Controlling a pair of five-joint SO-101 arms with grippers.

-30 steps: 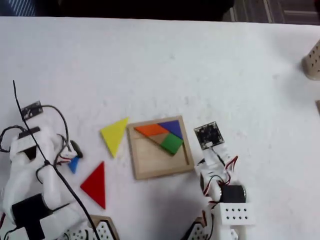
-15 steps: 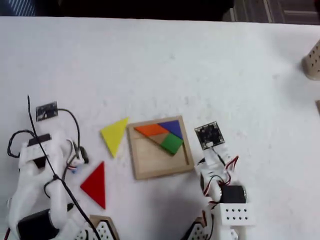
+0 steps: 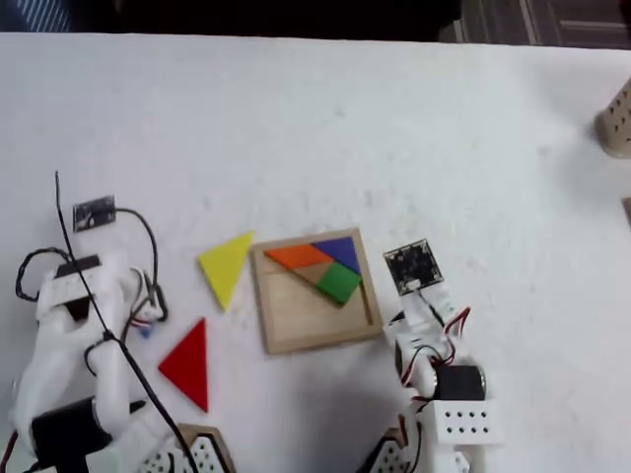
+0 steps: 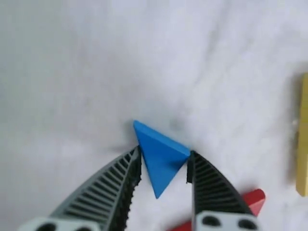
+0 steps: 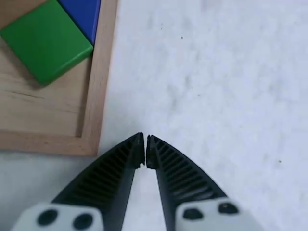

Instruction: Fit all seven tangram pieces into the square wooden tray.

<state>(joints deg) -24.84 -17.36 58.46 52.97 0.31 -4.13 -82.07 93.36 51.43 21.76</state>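
Gripping the blue triangle [image 4: 159, 156] in our left claw [image 4: 163, 153], we should lift level before crossing to the tray [image 3: 301, 313]; right claw [image 5: 145, 149] clenched, empty.

Blue triangle [image 4: 160, 156] in left pincer [image 4: 163, 154]

Table [image 3: 394, 128]: white. Tray [image 3: 301, 315]: pale wood, faint grain. Orange pc [image 3: 296, 256], dk-blue pc [image 3: 342, 249], green pc [image 3: 338, 284]: flat, unpatterned. Yellow tri [image 3: 225, 266], red tri [image 3: 187, 363]: plain. Small tri [image 4: 160, 154]: bright blue. L gripper [image 4: 162, 161], R gripper [image 5: 145, 150]: black, ribbed, w/ white bases. L arm [image 3: 69, 335], R arm [image 3: 458, 419]: white, black parts, red/black wires.
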